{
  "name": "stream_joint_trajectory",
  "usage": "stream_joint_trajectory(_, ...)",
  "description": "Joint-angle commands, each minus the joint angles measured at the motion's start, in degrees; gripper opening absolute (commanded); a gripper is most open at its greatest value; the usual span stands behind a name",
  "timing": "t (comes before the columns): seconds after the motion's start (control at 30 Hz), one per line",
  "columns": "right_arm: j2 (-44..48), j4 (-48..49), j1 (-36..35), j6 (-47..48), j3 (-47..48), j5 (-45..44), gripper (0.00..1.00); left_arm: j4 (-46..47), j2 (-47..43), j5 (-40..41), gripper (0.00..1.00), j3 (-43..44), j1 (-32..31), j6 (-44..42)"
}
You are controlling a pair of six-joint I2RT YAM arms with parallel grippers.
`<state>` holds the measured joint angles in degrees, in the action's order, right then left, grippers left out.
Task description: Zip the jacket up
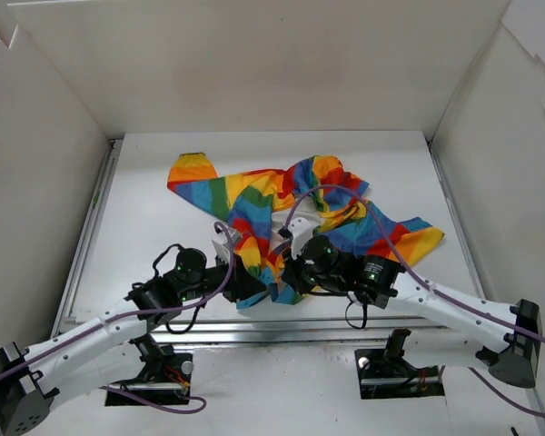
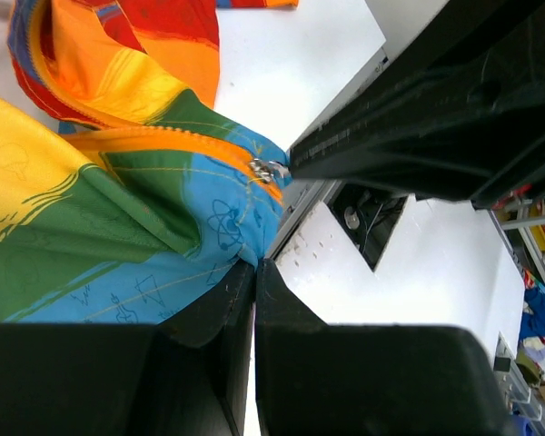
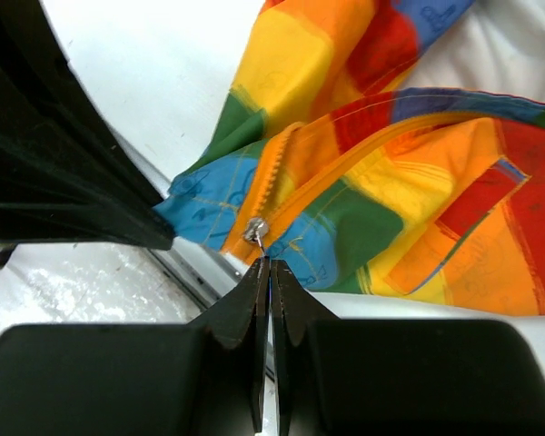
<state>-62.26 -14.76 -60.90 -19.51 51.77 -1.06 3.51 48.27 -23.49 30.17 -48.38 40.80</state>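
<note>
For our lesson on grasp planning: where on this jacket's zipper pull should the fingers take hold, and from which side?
Pinch the small silver zipper pull, coming from the hem side below it. It sits at the bottom end of the orange zipper tape, at the jacket hem, and the track runs up and away from there.

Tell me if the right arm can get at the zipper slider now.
Probably yes: the right gripper, shut, sits tip-first right beside the zipper slider at the jacket hem, nothing between; whether it pinches the pull is unclear.

Left tool (image 2: 255,265) and right tool (image 3: 270,265) are both pinched closed, angled inward toward each other.
</note>
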Motion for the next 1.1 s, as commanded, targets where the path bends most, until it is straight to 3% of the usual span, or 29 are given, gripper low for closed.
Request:
stream_joint_trajectory(0.0,0.4,3.2,-0.3,-0.1,1.8,-6.3,0.0,0.7,-0.4,-3.1,0.0,2.3,-0.4,-1.2)
stream_joint_trajectory(0.17,-4.1,2.6,1.6,1.8,3.2,-7.6,0.0,-2.5,-1.2,-3.2,0.0,3.0,-1.6,-3.0)
stream_joint_trajectory(0.4,-10.4,7.6,4.2,3.9,6.0,-0.6,0.0,-6.0,-1.8,-1.7,0.0,3.2,-4.2,-3.5)
stream_joint_trajectory(0.47,-8.4,7.8,4.0,3.9,5.2,0.7,0.0,-6.6,-3.0,-1.0,0.0,3.1,-4.2,-3.4)
stream_joint_trajectory(0.57,-2.2,9.0,4.1,6.1,1.4,13.2,0.0,-7.2,-3.5,-0.4,0.0,2.8,-4.2,-3.5)
stream_joint_trajectory(0.7,3.2,12.6,4.4,7.5,-6.1,20.3,0.01,-6.9,-2.9,-0.4,0.0,2.5,-4.2,-3.5)
stream_joint_trajectory(0.73,3.9,13.4,4.6,7.5,-7.2,21.1,0.2,-6.8,-2.9,-0.5,0.0,2.5,-4.2,-3.5)
stream_joint_trajectory(0.8,4.4,17.3,5.7,6.8,-9.5,24.0,0.45,-6.3,-3.3,-0.8,0.0,2.3,-4.2,-3.4)
stream_joint_trajectory(0.97,6.4,33.4,9.9,1.1,-16.2,38.6,0.43,-6.0,-4.1,-1.1,0.0,2.0,-4.2,-3.1)
stream_joint_trajectory(1.07,7.7,41.4,13.2,-2.0,-21.4,41.2,0.58,-5.6,-4.6,-1.6,0.0,1.6,-4.2,-3.1)
